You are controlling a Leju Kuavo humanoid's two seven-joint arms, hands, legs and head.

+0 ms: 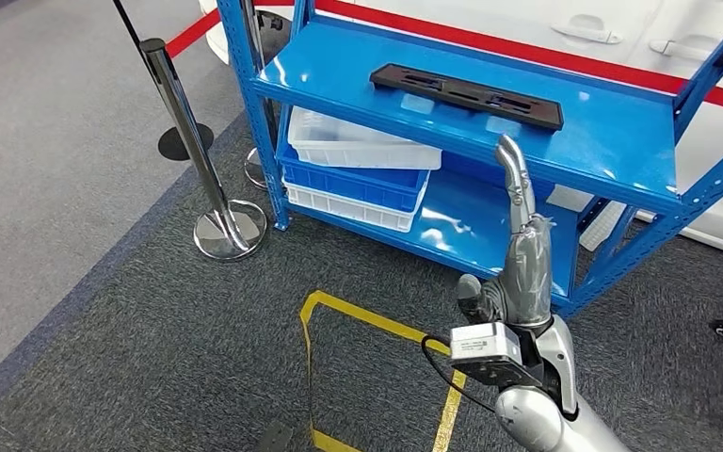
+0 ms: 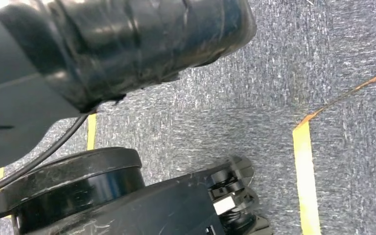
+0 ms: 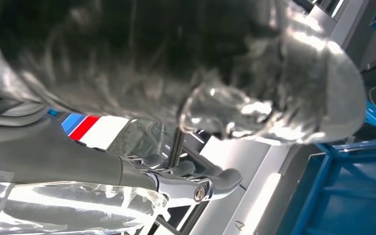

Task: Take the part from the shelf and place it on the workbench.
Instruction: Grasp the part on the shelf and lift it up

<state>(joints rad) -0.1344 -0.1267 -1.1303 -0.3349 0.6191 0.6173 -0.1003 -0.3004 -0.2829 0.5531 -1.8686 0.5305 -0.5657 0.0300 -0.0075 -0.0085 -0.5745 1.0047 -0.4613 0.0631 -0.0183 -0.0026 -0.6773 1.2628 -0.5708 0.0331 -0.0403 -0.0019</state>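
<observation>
1. Head view: blue metal shelf, two tiers, standing on grey carpet in front of a white car body behind a red barrier belt.
2. Part: long, flat, black strip, lying on the upper tier of the shelf, slanting across it, nothing touching it.
3. Lower tier: stack of three shallow bins, a white bin on top, a blue bin under it, another white bin at the bottom.
4. Right hand: raised in front of the shelf, fingers extended upward and apart from the thumb, holding nothing; fingertips reach the level of the upper tier's front edge, below and in front of the part, not in contact with it.
5. Right wrist view: right hand seen close, grey plastic-covered thumb and darker finger, spread, nothing between them; blue shelf frame behind.
6. Left hand: whether its fingers lie apart or curled cannot be told from the left wrist view, which looks down at the carpet.
7. Floor: yellow tape outline before the shelf; chrome stanchion post on a round base to the left of the shelf.
</observation>
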